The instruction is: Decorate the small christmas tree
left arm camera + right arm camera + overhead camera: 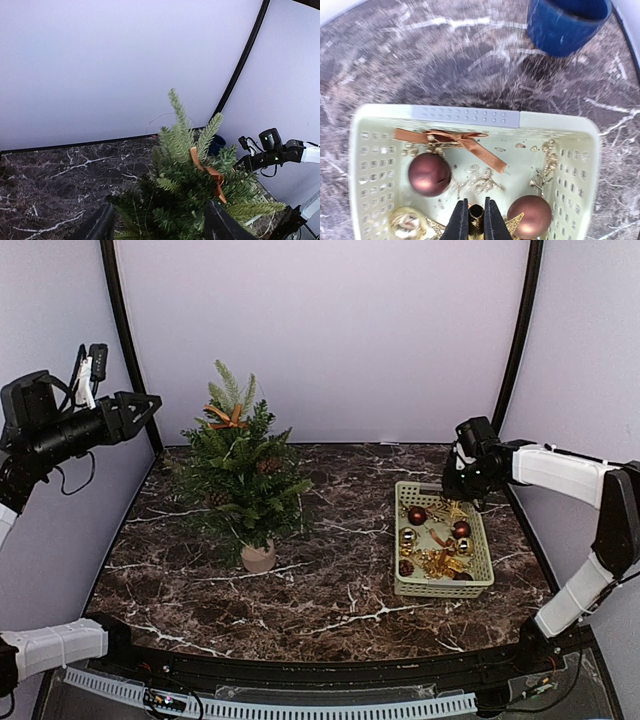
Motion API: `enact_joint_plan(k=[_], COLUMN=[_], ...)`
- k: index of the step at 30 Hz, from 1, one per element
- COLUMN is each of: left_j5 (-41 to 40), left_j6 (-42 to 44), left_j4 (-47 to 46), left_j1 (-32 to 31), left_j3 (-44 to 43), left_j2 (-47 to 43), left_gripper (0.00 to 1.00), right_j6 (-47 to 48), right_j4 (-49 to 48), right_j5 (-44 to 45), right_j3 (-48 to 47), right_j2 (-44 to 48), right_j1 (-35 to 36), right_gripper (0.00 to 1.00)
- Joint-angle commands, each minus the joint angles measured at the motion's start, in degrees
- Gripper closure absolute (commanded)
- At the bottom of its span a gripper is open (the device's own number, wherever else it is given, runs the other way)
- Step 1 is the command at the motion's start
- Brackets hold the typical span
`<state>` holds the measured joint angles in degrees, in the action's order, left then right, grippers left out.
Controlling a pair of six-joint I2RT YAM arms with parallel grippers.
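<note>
The small christmas tree (245, 475) stands in its beige pot (258, 558) on the left half of the marble table, with an orange-brown bow (228, 418) near its top. My left gripper (150, 408) hangs open in the air to the left of the treetop, touching nothing. In the left wrist view the tree (190, 200) and bow (207, 172) lie beyond my left gripper (159, 205). My right gripper (455, 492) reaches down into the pale green basket (443, 590). In the right wrist view my right gripper (476, 205) is shut on a gold ornament (476, 217).
The basket (465, 115) holds several maroon balls (429, 173) (530, 215), a brown ribbon bow (465, 142), gold sprigs and a gold ball (407, 222). A blue cup (567, 22) stands on the table behind the basket. Black frame posts rise at the back corners.
</note>
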<state>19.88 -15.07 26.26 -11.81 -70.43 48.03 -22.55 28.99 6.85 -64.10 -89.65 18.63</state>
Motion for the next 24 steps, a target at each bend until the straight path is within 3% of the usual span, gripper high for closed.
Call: enact_joint_plan(k=[1,7,13,24], left_j5=[-3.09,-7.37,-15.22,-23.35], left_j6=[2.10,1.27,1.90,0.60], left_j4=[-1.88,-4.94,-5.83,-8.43], left_j1=[-7.20,-19.93,-35.18,-52.27], left_j3=[-6.74,-10.56,-17.31,-31.63], left_j2=[5.68,12.55,19.36,33.39], left_gripper=[0.37,0.37,0.37,0.37], right_j6=[0.47,0.55,-0.49,-4.10], right_j4=[2.07,2.50,3.24,5.70], right_j5=[-2.68,-3.09,-4.59,-6.50], right_j3=[1.72,4.35,3.28,-5.60], right_j2=[3.72,3.84,10.17,17.91], right_j1=[-0.26,0.58,1.86,7.91], right_gripper=[0.90,0.94,0.91,0.89])
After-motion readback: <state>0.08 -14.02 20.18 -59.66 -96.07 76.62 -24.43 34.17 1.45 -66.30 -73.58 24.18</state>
